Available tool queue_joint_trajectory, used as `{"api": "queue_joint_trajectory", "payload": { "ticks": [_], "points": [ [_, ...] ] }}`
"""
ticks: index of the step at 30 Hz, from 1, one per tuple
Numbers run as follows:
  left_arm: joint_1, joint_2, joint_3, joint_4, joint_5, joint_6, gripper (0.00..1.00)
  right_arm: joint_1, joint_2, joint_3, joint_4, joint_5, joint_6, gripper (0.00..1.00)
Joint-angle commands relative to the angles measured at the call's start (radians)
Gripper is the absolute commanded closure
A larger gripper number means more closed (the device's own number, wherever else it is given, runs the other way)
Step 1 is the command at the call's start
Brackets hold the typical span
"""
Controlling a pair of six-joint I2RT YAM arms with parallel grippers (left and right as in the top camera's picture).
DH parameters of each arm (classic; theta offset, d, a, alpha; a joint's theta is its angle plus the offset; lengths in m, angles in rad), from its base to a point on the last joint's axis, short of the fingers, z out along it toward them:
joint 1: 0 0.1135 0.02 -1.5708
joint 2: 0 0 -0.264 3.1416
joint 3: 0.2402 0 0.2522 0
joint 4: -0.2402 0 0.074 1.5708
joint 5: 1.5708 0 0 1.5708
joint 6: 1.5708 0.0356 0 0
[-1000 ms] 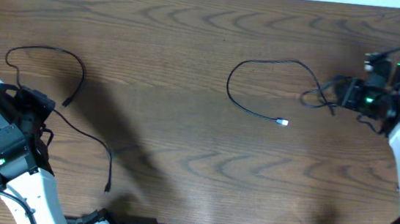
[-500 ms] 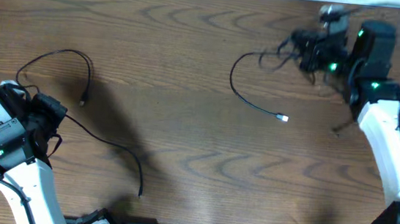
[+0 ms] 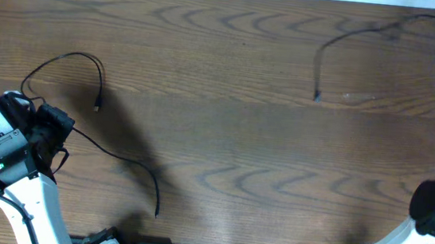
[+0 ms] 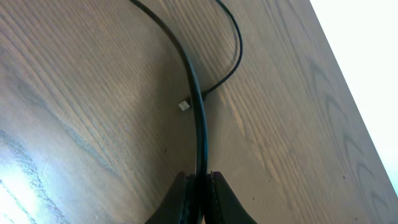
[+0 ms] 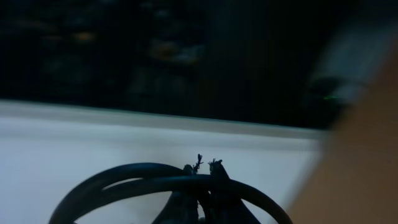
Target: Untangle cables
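Cables lie well apart on the wooden table (image 3: 224, 139): the left black cable (image 3: 80, 55) curls at the left side, and the left gripper (image 4: 199, 180) has its fingers pressed together on it, with the cord running up away from them. The right black cable (image 3: 316, 75) lies near the far right corner and runs on toward the table's far edge. The right gripper (image 5: 204, 186), seen only in its blurred wrist view, is clamped on a loop of that cable.

no words, labels, brand marks, numbers or signs can be read in any view, neither on the bench (image 3: 222, 154) nor on the cables (image 4: 199, 124).
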Motion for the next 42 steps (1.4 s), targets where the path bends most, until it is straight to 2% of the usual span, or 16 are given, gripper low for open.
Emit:
{"api": "queue_joint_trajectory", "payload": {
  "ticks": [1,6,14,16,20,22,24,25,26,31,32,34,36,38,42],
  "points": [
    [0.003,0.001,0.008,-0.003,0.016,-0.002,0.92,-0.08,0.053,0.097,0.066,0.052,-0.04,0.99],
    [-0.008,0.001,0.008,-0.003,0.016,-0.002,0.92,-0.151,0.14,0.101,0.049,0.056,-0.014,0.99],
    [-0.081,0.001,0.008,-0.002,0.015,-0.002,0.91,-0.163,0.424,0.101,-0.252,0.031,0.054,0.99],
    [-0.1,0.001,0.008,-0.003,0.016,-0.002,0.91,-0.158,0.49,0.101,-0.282,0.032,0.123,0.9],
    [-0.131,0.001,0.008,-0.002,0.016,-0.002,0.92,-0.159,0.522,0.101,-0.285,0.032,0.174,0.53],
    [-0.156,0.001,0.008,-0.002,0.016,-0.002,0.92,-0.159,0.507,0.101,-0.29,0.031,0.174,0.31],
    [-0.192,0.001,0.008,0.003,0.016,-0.002,0.92,-0.159,0.469,0.101,-0.298,0.02,0.174,0.17],
    [-0.215,0.001,0.008,0.012,0.016,-0.002,0.92,-0.16,0.444,0.101,-0.303,0.007,0.174,0.06],
    [-0.243,0.001,0.008,0.026,0.016,-0.002,0.92,-0.163,0.418,0.101,-0.307,-0.011,0.174,0.01],
    [-0.396,0.001,0.008,0.144,0.015,-0.002,0.92,-0.198,0.239,0.101,-0.348,-0.171,0.192,0.01],
    [-0.424,0.001,0.008,0.166,0.012,-0.002,0.92,-0.207,0.217,0.101,-0.361,-0.167,0.233,0.01],
    [-0.484,0.003,0.008,0.208,0.008,-0.002,0.92,-0.236,0.183,0.101,-0.447,-0.16,0.427,0.01],
    [-0.547,0.008,0.008,0.247,0.008,-0.002,0.92,-0.26,0.175,0.101,-0.539,-0.203,0.549,0.01],
    [-0.619,0.018,0.008,0.294,0.008,-0.003,0.92,-0.288,0.164,0.101,-0.601,-0.368,0.562,0.01],
    [-0.806,0.067,0.008,0.473,0.008,-0.008,0.92,-0.334,0.111,0.101,-0.593,-0.657,0.563,0.01]
  ]
}}
